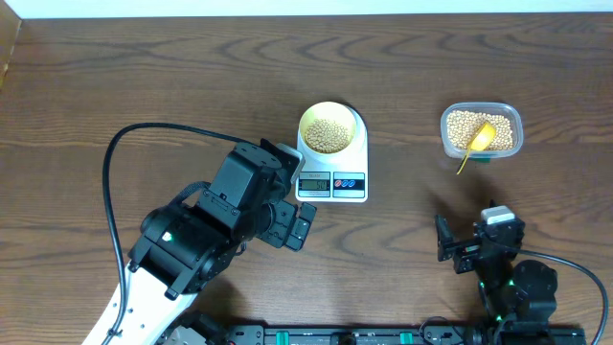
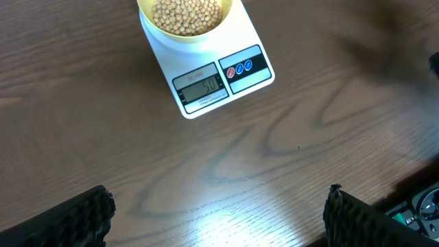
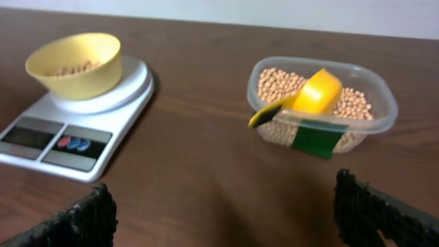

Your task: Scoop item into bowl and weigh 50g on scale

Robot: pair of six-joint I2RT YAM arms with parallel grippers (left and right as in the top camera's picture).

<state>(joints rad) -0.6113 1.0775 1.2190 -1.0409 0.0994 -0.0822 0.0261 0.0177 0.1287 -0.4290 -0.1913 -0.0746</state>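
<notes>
The pale yellow bowl [image 1: 331,127] stands on the white scale [image 1: 332,182] and holds beige beans [image 1: 327,134]. In the left wrist view the bowl [image 2: 185,36], the beans [image 2: 185,15] and the scale [image 2: 209,86] show at the top; the display reads about 50. In the right wrist view the bowl [image 3: 75,65] sits on the scale [image 3: 65,140] at the left. My left gripper [image 1: 299,222] [image 2: 219,216] is open and empty, just in front of the scale. My right gripper [image 1: 462,247] [image 3: 226,216] is open and empty, near the front edge.
A clear plastic tub [image 1: 482,131] [image 3: 322,103] of beans stands at the right, with a yellow measuring spoon [image 1: 477,144] [image 3: 305,97] resting in it, handle over the near rim. A black cable [image 1: 115,192] loops at the left.
</notes>
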